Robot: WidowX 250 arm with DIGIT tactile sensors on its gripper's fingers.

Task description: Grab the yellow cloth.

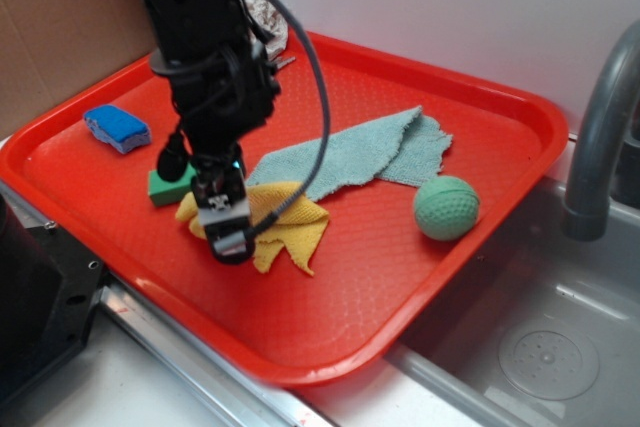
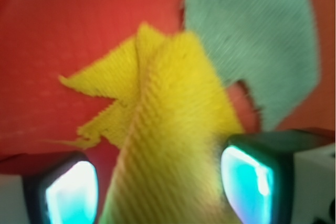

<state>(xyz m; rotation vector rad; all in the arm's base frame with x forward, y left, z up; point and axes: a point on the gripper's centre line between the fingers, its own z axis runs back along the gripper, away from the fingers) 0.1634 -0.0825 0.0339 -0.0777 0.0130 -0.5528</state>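
Observation:
The yellow cloth [image 1: 290,222] lies crumpled on the red tray [image 1: 400,277], its far edge against the pale teal cloth [image 1: 360,152]. My gripper [image 1: 228,237] is lowered onto the yellow cloth's left part. In the wrist view a raised fold of the yellow cloth [image 2: 168,108] rises between my two fingers. The gripper [image 2: 160,192] is open: the right finger [image 2: 247,182] is at the fold's edge, and a strip of red tray shows between the fold and the left finger [image 2: 71,192]. The teal cloth [image 2: 257,40] is at the upper right.
A green ball [image 1: 446,207] sits right of the cloths. A green block [image 1: 170,187] and a blue sponge [image 1: 117,128] lie on the tray's left. A crumpled wad [image 1: 268,22] sits at the back. A grey faucet [image 1: 600,137] and a sink [image 1: 540,347] are on the right.

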